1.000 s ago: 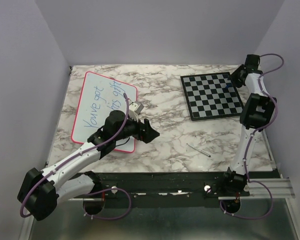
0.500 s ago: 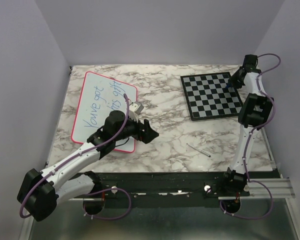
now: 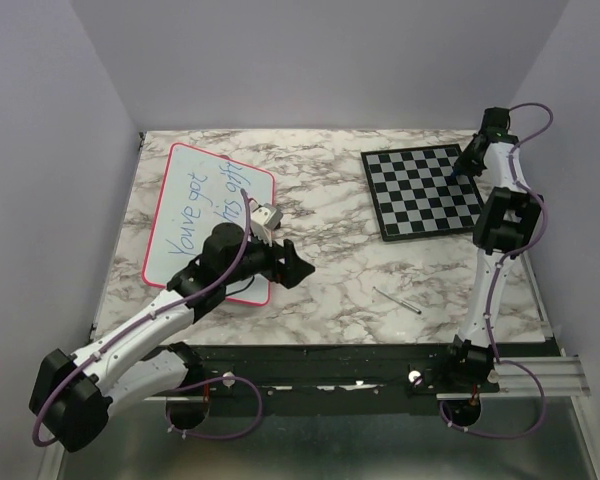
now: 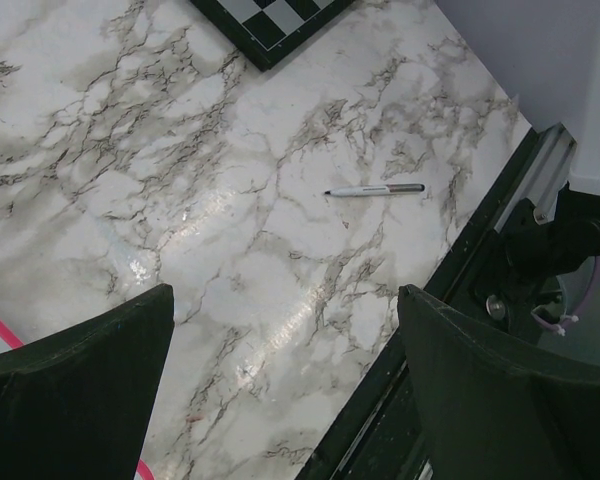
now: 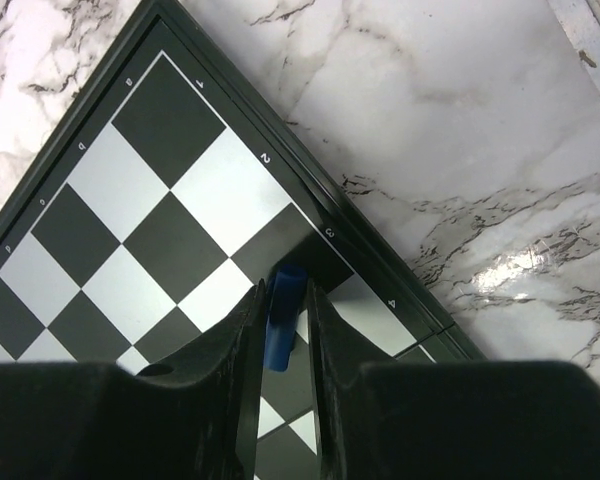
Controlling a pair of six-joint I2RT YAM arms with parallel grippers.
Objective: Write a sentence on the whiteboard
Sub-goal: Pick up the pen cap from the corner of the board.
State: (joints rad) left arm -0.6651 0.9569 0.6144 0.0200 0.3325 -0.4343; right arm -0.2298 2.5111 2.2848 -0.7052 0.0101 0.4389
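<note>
A: Where is the whiteboard (image 3: 180,235) from the left hand (image 4: 285,300)?

B: Behind it and off to its left, flat on the desk (image 3: 330,290). The hand hangs just past the board's right rim, over bare marble; a sliver of pink rim shows at the lower left of its wrist view.

A: And the sentence (image 3: 208,200)?

B: Blue writing in two lines along the board, well behind that hand's fingers.

A: Is the hand gripping anything?

B: No. Its fingers are spread wide with only desk between them. A pen (image 4: 375,189) lies on the marble out ahead of them, well apart.

A: And the right hand (image 3: 458,168)?

B: It is over the chessboard (image 3: 420,195), near that board's edge, with the fingers pinched on a blue thing (image 5: 278,335) (a marker or a cap, I can't tell). The thing's tip points down at the squares; whether it touches them I can't say.

A: How far is the whiteboard from that hand?

B: Far off, across the desk.
</note>
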